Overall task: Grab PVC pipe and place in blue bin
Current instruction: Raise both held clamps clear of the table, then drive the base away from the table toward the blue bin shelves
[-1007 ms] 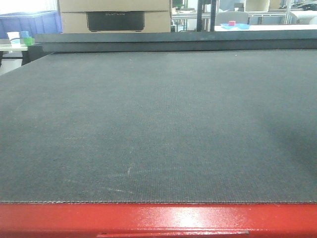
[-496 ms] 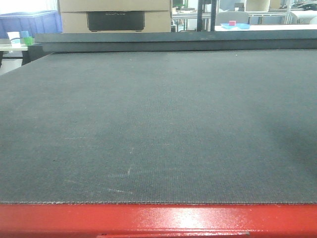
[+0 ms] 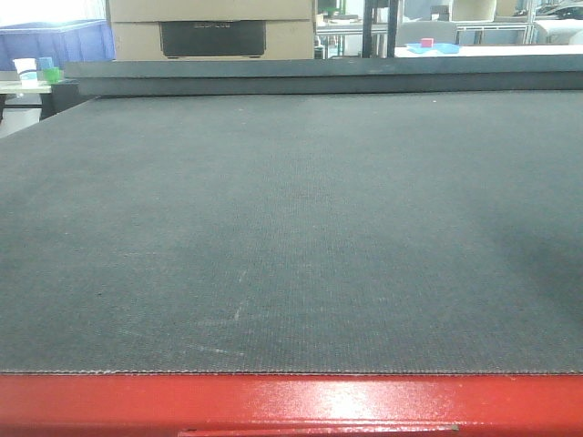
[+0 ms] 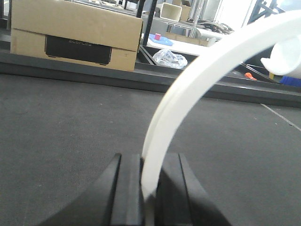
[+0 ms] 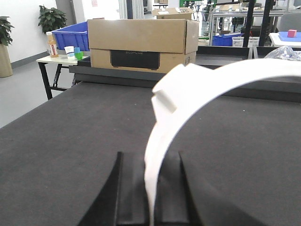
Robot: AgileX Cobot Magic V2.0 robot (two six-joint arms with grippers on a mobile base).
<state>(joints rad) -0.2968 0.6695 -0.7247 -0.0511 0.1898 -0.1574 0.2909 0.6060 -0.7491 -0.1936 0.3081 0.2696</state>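
Your left tool [image 4: 148, 162] and right tool [image 5: 149, 162] each pinch a thin white curved pipe [image 4: 190, 80] edge, nearer you than the cardboard box [image 5: 141, 42]. The pipe is likely light, stiff and slick, so hold its wall firmly. The blue bin [image 5: 70, 35] sits left of the box.

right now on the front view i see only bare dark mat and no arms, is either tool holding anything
observer: yes, the left tool is shut on a white curved plastic strip.
operator: and the right one
observer: the right tool clamps a white curved plastic band with a blocky clip.
operator: that blue plastic bin top left, is it on the mat
observer: no, it sits on a separate black-legged table off the dark mat.
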